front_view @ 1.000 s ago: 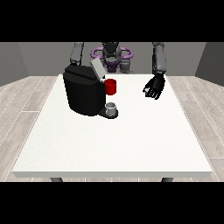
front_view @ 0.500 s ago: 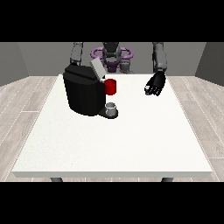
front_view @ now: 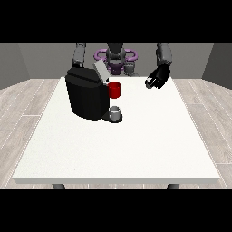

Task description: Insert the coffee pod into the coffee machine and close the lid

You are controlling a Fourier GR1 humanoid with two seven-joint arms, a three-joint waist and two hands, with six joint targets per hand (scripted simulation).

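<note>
— What's on the table (front_view: 113, 149) from where you stand?

— Starting at the view's left: a black coffee machine (front_view: 87, 95), sitting on the far half of the table, toward its left edge. Its grey lid (front_view: 100, 70) is tipped up at the top, slanting back toward the robot (front_view: 116, 58).

— And the hand on that side?

— Only an arm (front_view: 79, 55) shows, coming down behind the machine. The hand itself is hidden by the machine's body, so I cannot tell how its fingers lie.

— Where's the pod?

— I see a small red cylinder (front_view: 114, 89) right against the machine's right side, just below the raised lid. Whether that is the coffee pod or part of the machine, I cannot say for certain. Below it a small grey cup (front_view: 115, 111) stands on the machine's base, close to the table's middle.

— Further right?

— The hand at the view's right (front_view: 155, 79) hangs above the table near its far right corner, well apart from the machine. It is black, and its fingers look curled inward with nothing in them. It touches neither the table nor the machine.
</note>
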